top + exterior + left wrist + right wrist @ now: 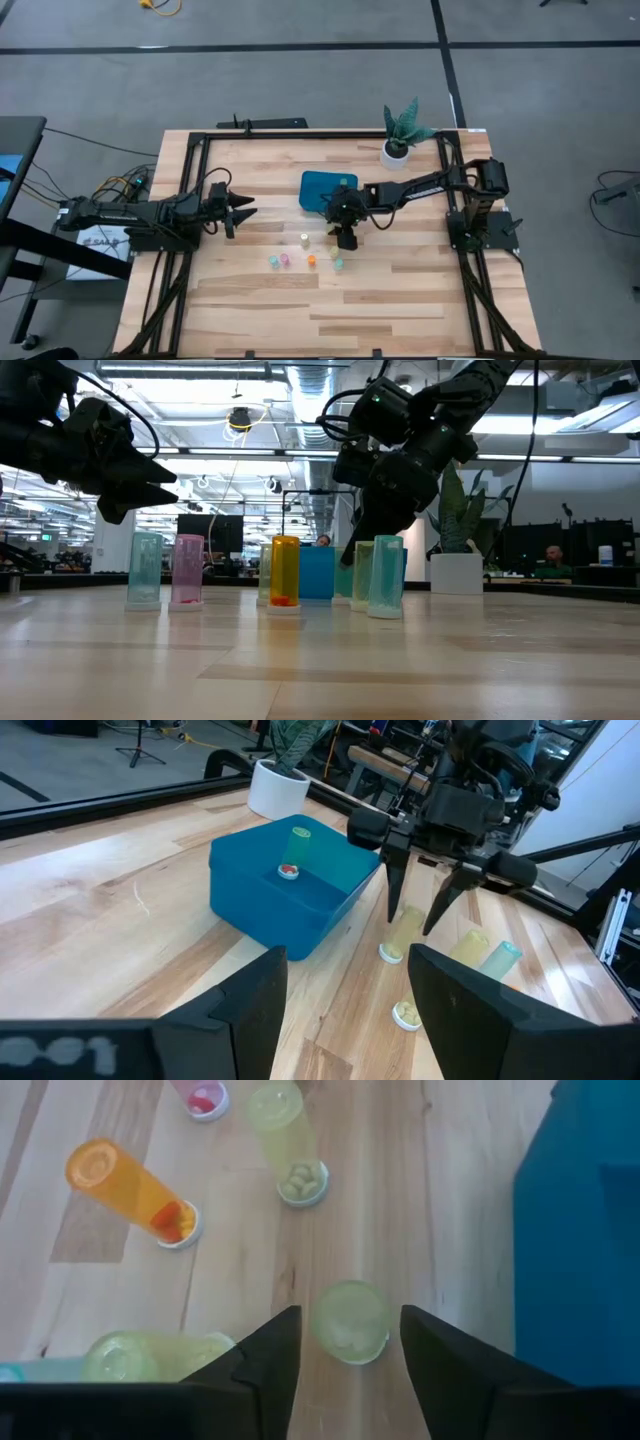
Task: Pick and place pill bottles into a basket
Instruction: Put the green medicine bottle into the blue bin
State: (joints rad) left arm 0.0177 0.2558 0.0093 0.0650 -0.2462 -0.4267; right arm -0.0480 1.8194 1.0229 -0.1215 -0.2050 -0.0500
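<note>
The teal-blue basket (322, 189) sits mid-table and holds one green bottle (296, 850) standing upright. Several small bottles stand on the wood near it: pale (304, 239), blue (272, 261), pink (285, 259), orange (311, 260), yellow-green (334, 252) and teal (338, 263). My right gripper (345, 236) is open and points down over a pale yellow-green bottle (350, 1320). Its fingers stand on either side of the bottle's top without touching it, as the left wrist view (403, 932) also shows. My left gripper (242, 212) is open and empty, left of the basket.
A white pot with a green plant (398, 148) stands at the far right, behind the basket. A black frame (190, 190) runs along the table's sides. Bare wood lies toward the near edge (330, 310).
</note>
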